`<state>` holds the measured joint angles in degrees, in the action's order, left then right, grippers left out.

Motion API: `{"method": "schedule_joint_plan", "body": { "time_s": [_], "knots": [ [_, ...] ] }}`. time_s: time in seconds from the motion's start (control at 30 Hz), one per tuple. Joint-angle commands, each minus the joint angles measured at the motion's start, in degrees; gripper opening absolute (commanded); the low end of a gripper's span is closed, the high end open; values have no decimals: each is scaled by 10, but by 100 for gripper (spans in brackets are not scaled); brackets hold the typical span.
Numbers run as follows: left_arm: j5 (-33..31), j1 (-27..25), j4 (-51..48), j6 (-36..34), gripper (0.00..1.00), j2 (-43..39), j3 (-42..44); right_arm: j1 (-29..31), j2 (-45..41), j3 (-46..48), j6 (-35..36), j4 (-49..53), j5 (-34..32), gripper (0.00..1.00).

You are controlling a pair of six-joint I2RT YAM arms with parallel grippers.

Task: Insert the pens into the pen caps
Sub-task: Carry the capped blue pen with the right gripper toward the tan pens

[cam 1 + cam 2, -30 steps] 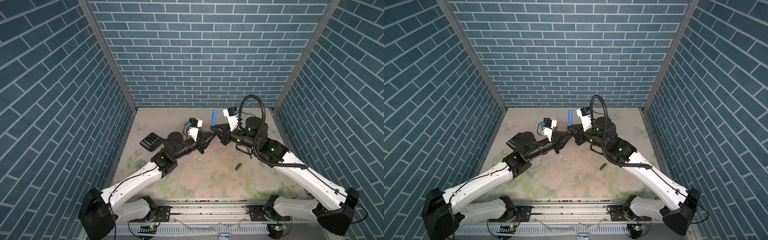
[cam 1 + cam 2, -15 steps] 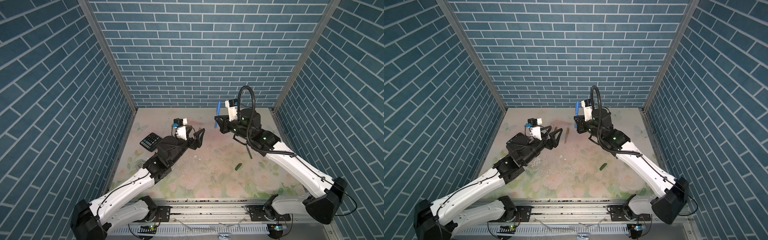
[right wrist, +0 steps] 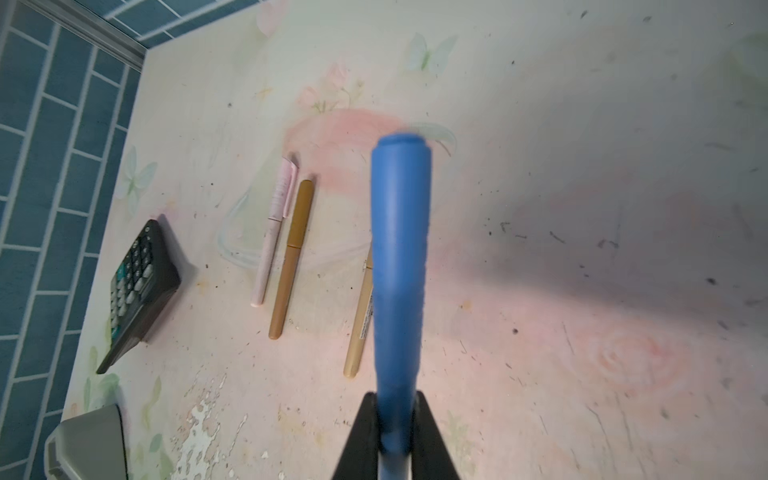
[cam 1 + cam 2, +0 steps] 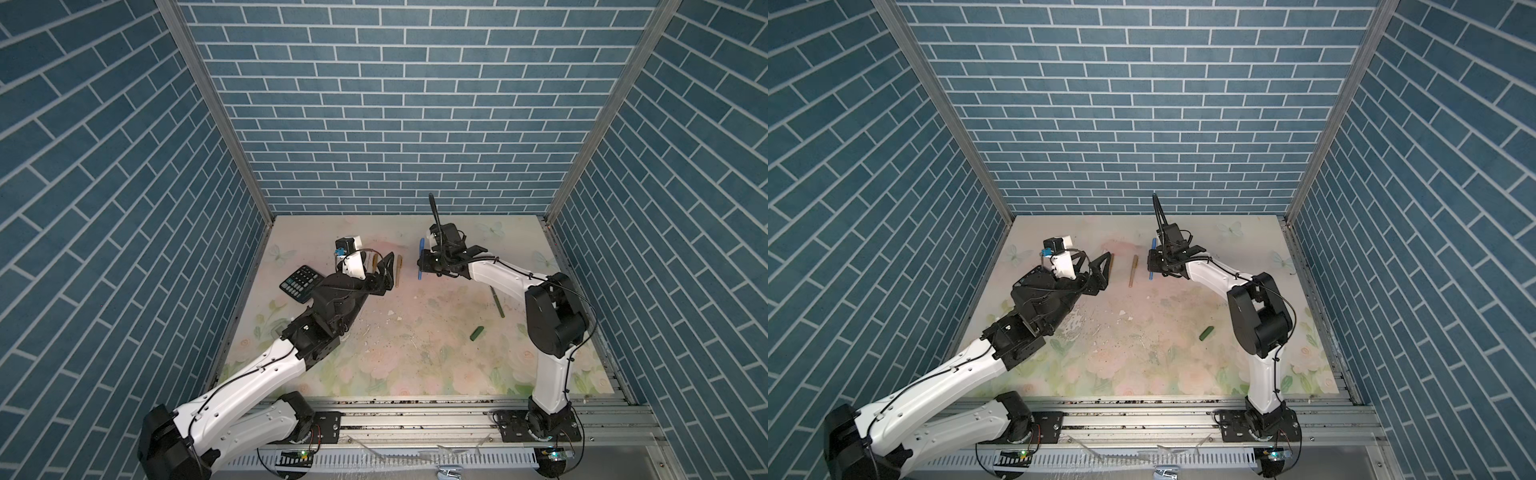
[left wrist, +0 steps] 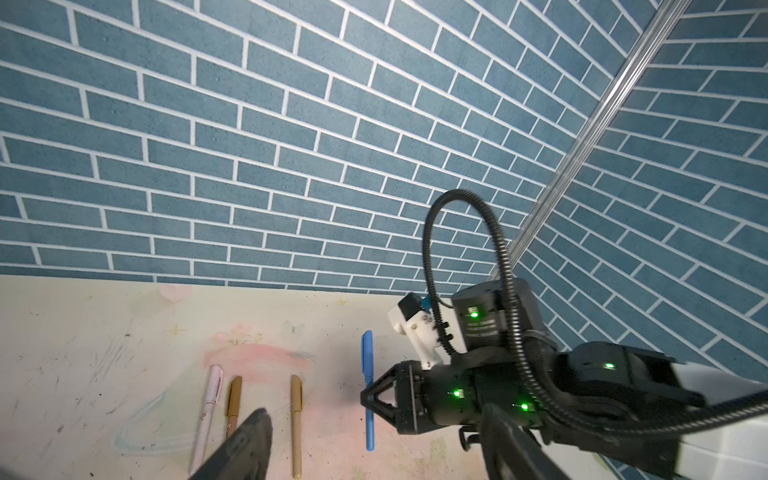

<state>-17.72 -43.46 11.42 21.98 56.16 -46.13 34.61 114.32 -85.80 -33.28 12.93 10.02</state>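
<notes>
Step in hand (est.): capping of blue pen point(image 5: 367, 357) apparently done; set-down w/ finished row pending.

R end effector point(image 5: 368, 401): clamped on blue pen mid-barrel, above desk point(image 4: 436, 365), toward far edge, near middle. Long axis approx. far edge to near edge, cap end toward far edge; tilt vs. desk unclear.

L end effector point(image 4: 1098, 270): wide, empty, left of middle.

Pink pen point(image 5: 208, 415), gold pens point(image 5: 296, 424): capped, flat, roughly parallel, caps toward far edge.

Next (est.): lower blue pen level beside gold pens, release. Remaining: green pen point(image 4: 497, 302) and green cap point(image 4: 477, 333), apart, right of middle.
</notes>
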Motion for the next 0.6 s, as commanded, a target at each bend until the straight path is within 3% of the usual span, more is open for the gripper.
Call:
{"method": "schedule_joint_plan", "body": {
  "time_s": [0.0,0.37,0.57],
  "knots": [
    [9,1,-2,-7,80,5,1,2,50,-49,-33,6,24,16],
    [30,5,8,-6,80,8,2,3,146,-89,-53,10,13,22],
    [37,8,13,-2,80,10,5,3,163,-96,-43,50,-31,31]
  ]
}}
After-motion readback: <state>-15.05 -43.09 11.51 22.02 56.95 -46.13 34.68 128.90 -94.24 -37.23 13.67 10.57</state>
